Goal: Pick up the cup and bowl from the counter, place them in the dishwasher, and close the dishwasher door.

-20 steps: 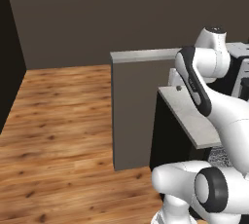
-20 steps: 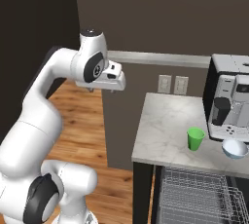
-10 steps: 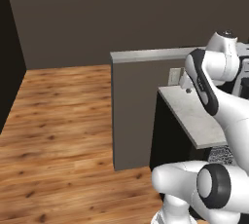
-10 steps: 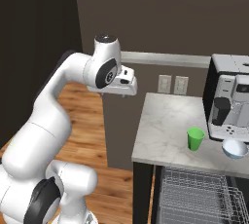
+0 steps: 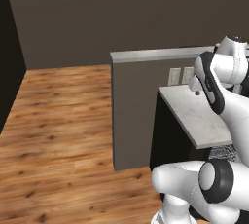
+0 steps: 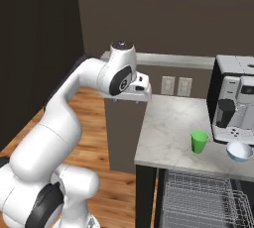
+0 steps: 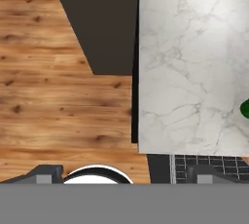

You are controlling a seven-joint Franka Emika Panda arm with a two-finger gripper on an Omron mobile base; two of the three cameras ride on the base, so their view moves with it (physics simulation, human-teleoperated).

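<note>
Right base view shows my end effector (image 6: pixel 140 91) open and empty, high over the surface's (image 6: pixel 168 133) left end. The cup (image 6: pixel 199 141) stands well off to its right, near the bowl (image 6: pixel 239 150). I judge the cup light, rigid, slick; grip across its tapered wall below the rim.

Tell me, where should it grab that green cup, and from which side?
Probably from above, closing the fingers across the rim and upper wall. The cup stands upright, mouth up, on the counter, widening toward the top. The coffee machine and bowl stand to its right, so the left and top are freer. The gripper is open, off over the counter's left end.
</note>
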